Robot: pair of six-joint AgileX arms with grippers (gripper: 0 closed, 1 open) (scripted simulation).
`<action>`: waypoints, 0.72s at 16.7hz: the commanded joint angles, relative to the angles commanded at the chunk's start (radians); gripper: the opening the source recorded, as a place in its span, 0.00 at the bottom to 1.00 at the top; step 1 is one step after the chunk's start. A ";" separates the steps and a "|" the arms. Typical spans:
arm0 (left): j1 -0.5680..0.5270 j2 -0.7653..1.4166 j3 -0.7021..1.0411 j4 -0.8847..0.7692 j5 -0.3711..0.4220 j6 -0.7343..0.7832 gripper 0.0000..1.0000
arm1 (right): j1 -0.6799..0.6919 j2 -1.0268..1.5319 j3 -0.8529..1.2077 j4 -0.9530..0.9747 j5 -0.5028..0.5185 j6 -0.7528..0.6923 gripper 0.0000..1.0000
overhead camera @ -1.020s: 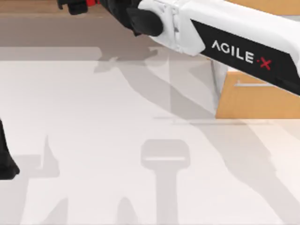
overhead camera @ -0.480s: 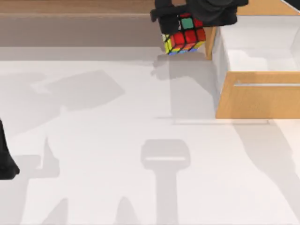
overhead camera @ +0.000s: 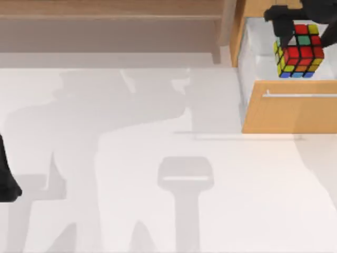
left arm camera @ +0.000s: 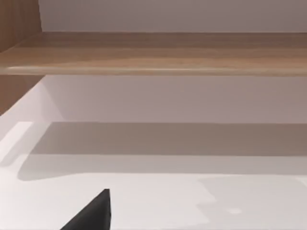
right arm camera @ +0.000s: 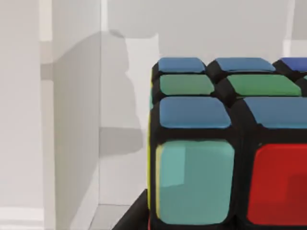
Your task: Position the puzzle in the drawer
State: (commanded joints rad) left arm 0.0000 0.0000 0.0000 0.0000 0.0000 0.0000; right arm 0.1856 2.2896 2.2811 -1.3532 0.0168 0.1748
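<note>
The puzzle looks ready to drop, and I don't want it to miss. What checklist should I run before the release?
1. Puzzle held by the right gripper: ok.
2. Puzzle over the drawer's white inside, past its front panel: ok.
3. Drawer pulled open: ok.
4. Height above the drawer floor: cannot tell.
5. Clearance from the drawer wall in the right wrist view: ok, a gap shows.
6. Left gripper parked at the table's left edge, out of the way: ok.

Multicoloured puzzle (overhead camera: 299, 51) hangs over the open wooden drawer's (overhead camera: 289, 113) white inside
</note>
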 joint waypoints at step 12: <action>0.000 0.000 0.000 0.000 0.000 0.000 1.00 | -0.057 0.162 0.019 -0.061 -0.019 -0.025 0.08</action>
State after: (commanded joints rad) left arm 0.0000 0.0000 0.0000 0.0000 0.0000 0.0000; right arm 0.1282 2.4515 2.2999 -1.4141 -0.0027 0.1501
